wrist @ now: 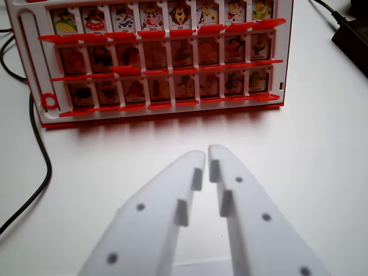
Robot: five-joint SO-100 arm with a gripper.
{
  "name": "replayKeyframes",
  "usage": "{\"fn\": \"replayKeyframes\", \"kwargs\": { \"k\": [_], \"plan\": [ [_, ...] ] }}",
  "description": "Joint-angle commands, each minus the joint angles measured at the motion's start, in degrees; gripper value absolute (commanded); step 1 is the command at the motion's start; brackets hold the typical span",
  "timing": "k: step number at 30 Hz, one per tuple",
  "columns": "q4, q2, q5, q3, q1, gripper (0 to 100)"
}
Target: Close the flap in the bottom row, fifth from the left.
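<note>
From my station I see the white gripper (207, 154) low in the wrist view, above the pale table (322, 149). Its two fingers (167, 207) come almost together at the tips; only a thin dark slit is between them, and they hold nothing. The gripper is well apart from the game board (26, 69), with bare table between.

The board is red and white and stands at the top of the view, leaning back a little. It has three rows of small picture flaps. In the top row the cartoon faces are clear and bright. In the middle and bottom rows the pictures look dim and reddish, and I cannot tell for sure how each flap stands. Red ledges (161, 36) run under each row.

The flap in the bottom row, fifth from the wrist view's left (185, 86), is near the middle of the board, just above the lower red edge. It is nearly straight ahead of the finger tips, slightly toward the wrist view's left.

A black cable (40, 144) curves down the table on the wrist view's left, passing beside the board's corner. A dark object (352, 34) with another cable lies at the upper right corner.
</note>
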Motion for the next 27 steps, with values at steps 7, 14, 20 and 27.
{"fn": "replayKeyframes", "kwargs": {
  "k": [7,14,20,27],
  "plan": [
    [-19.0,-17.8,-1.23,-0.3,1.4,0],
    [-33.9,-29.6,-3.43,4.8,3.3,0],
    [-45.4,-40.1,-3.87,6.2,3.1,0],
    [-56.8,-52.8,-4.57,5.1,2.3,0]
  ]
}}
